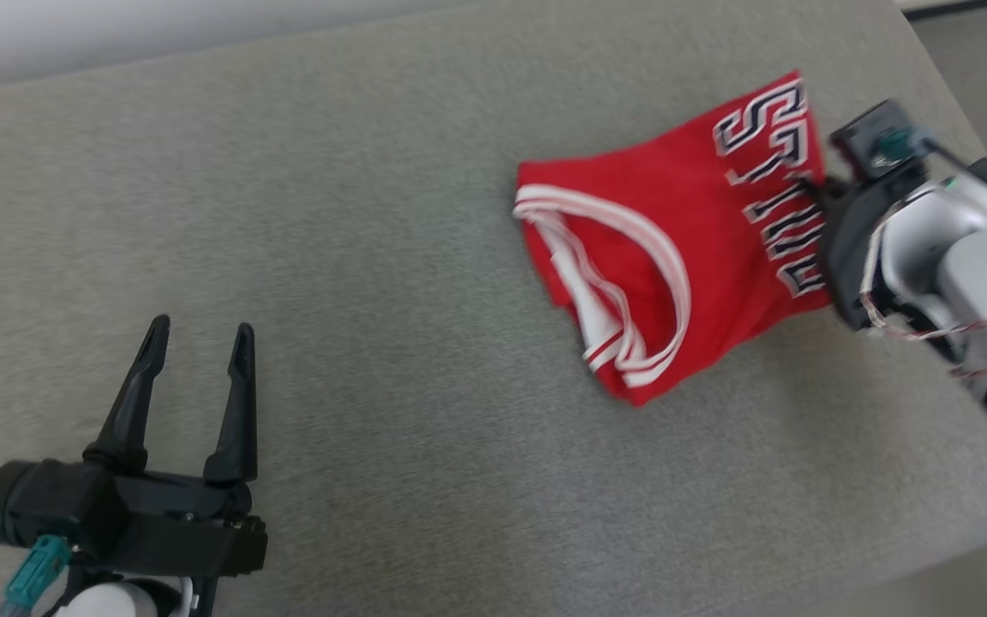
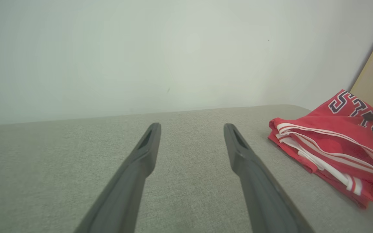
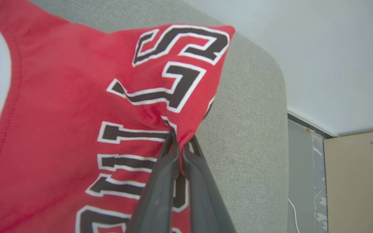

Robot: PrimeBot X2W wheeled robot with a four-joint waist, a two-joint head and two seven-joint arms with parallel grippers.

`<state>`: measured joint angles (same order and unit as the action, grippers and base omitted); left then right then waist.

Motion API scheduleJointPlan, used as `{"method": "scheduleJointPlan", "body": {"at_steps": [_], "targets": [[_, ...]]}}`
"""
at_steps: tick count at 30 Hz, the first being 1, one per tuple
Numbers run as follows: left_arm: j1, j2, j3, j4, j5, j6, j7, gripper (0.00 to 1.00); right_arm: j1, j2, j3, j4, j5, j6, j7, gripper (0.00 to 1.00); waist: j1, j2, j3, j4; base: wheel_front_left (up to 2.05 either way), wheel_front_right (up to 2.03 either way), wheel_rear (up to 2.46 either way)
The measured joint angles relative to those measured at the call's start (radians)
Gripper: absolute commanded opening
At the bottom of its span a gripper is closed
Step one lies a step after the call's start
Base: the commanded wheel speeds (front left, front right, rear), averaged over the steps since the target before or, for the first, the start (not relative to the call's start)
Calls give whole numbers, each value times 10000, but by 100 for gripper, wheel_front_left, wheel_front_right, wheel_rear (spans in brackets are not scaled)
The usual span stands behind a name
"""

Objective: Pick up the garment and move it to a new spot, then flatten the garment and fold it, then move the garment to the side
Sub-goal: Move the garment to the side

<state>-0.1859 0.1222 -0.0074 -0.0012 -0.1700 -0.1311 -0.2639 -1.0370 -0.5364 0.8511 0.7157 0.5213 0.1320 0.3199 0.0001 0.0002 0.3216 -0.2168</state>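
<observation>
A folded red jersey point(image 1: 682, 248) with white trim and dark lettering lies on the right part of the grey surface point(image 1: 373, 257). My right gripper point(image 3: 181, 137) is shut on the jersey point(image 3: 60, 113), pinching a fold of cloth at its lettered edge; in the head view that gripper point(image 1: 815, 184) meets the jersey's right side. My left gripper point(image 1: 198, 330) hovers open at the lower left, far from the jersey, with nothing between its fingers. In the left wrist view its gripper point(image 2: 191, 127) points at the bare surface, and the jersey point(image 2: 332, 142) lies off to the right.
The grey surface's right edge point(image 3: 280, 129) drops off just beyond the jersey, with floor and a tan panel point(image 3: 358, 181) past it. A pale wall point(image 2: 173, 55) stands behind the surface. A white cable point(image 3: 295, 207) lies on the floor.
</observation>
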Motion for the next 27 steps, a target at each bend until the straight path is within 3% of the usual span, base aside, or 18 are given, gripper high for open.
{"method": "scheduleJointPlan", "body": {"at_steps": [9,15,23,24,25,26,27], "targets": [[-454,815,-744,-646,-44,0,0,100,-1058,-696,173,1394,-405,0,-1894,0,0,0,1078,-882,0,0,0],[-635,1396,-905,-1208,2,0,121,100,-1669,-686,-257,2449,-1122,0,-2949,0,0,0,1821,-1208,0,0,0],[-685,1745,-825,-1697,-42,0,523,100,-2110,-376,-1135,3887,-2290,0,-4067,0,0,0,2472,-1496,0,0,0],[-683,1751,-823,-1707,-50,2,529,100,-2141,-337,-1250,4038,-2435,0,-4230,18,0,0,2511,-1506,0,0,0],[-682,1751,-817,-1705,-56,8,529,100,-2164,-301,-1340,4180,-2614,0,-4320,42,1,0,2526,-1501,0,0,0],[-669,1747,-825,-1695,-67,52,527,100,-2179,-251,-1475,4330,-2752,0,-4487,100,1,0,2515,-1495,0,0,0],[-657,1741,-809,-1678,-90,77,522,100,-2190,-209,-1565,4426,-2922,0,-4661,100,1,0,2486,-1489,0,0,0]]}}
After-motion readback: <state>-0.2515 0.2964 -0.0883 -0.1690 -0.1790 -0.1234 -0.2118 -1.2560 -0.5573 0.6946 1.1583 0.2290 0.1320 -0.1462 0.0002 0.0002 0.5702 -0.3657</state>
